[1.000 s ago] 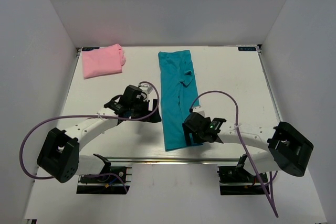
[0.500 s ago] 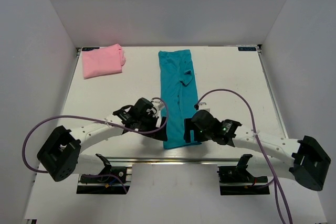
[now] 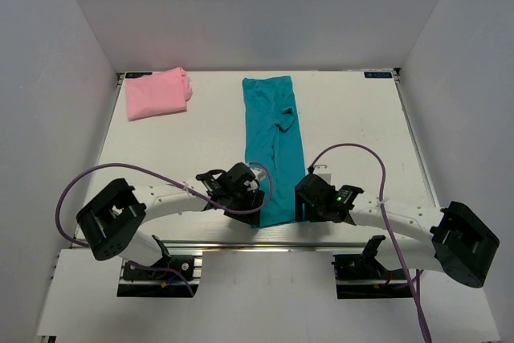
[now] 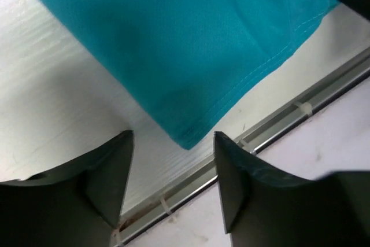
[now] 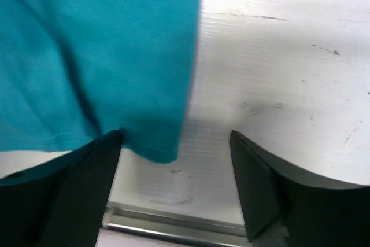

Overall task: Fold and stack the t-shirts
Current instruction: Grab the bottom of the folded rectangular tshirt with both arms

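A white table [image 3: 185,138] with a faintly ribbed, scuffed surface filled the floor of a plain enclosure of pale walls [image 3: 64,78]. At its upper left corner lay a pink t-shirt [image 3: 157,94], folded into a soft, thick rectangle close to the far edge. Purple cables [image 3: 96,178] looped over both arms.

The left gripper [image 3: 252,205] sat low at the bottom centre of the top view, just left of the teal t-shirt [image 3: 273,142]. Its dark, wedge-shaped fingers [image 4: 110,172] were spread apart and held nothing. In the left wrist view the shirt's stitched lower corner pointed into the gap between them.

The teal shirt lay folded into a long, narrow strip up the middle of the table, from near the far edge almost to the near edge. It was a smooth knit with a hemmed end and a small rumple in its upper half. A metal rail [image 4: 277,120] ran along the near edge just below it.

The right gripper [image 3: 303,208] stood at the strip's lower right corner, fingers [image 5: 272,183] likewise parted and empty, with the hem corner lying beside the left one. To the right, bare table stretched to the wall.
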### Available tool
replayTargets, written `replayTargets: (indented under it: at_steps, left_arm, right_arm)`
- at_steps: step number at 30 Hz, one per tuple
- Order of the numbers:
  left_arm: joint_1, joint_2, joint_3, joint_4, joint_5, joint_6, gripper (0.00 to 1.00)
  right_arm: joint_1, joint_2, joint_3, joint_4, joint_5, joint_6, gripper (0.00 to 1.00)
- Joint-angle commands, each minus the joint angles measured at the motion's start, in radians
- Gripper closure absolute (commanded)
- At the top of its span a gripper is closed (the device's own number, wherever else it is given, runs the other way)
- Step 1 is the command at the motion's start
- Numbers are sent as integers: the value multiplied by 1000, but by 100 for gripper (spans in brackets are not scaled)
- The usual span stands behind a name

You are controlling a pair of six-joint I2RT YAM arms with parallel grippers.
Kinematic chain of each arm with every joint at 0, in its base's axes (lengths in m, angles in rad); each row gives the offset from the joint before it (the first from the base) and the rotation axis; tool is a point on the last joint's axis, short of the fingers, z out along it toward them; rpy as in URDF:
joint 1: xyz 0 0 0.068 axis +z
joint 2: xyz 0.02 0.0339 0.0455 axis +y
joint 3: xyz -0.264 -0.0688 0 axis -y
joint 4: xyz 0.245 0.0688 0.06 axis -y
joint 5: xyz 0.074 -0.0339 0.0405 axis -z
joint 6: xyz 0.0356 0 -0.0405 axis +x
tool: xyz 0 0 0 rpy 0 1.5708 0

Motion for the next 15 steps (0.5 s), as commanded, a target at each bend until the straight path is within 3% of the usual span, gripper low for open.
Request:
replayTargets:
  at_steps: [1, 8, 9, 10, 11, 13, 15]
  left_arm:
    - [-25, 18, 26, 5, -87, -39, 34]
    - [-63, 74, 29, 23, -124, -91, 68]
    - [-72, 84, 29, 3, -133, -100, 84]
    - [-73, 84, 44, -12, -144, -100, 94]
    - [-82, 84, 64, -34, -170, -120, 100]
    - [-82, 73, 75, -75, -182, -120, 100]
    - [-91, 23, 84, -87, -191, -131, 100]
  right_arm:
    - [-15, 27, -19, 58, 6, 17, 24]
    - [-23, 35, -40, 132, -66, 4, 48]
    - [-21, 30, -42, 136, -70, -1, 53]
    - [-23, 29, -45, 144, -76, -2, 59]
    - [-23, 18, -46, 145, -94, -2, 80]
    - [-21, -14, -40, 129, -108, -1, 100]
    - [-18, -37, -30, 86, -114, 1, 100]
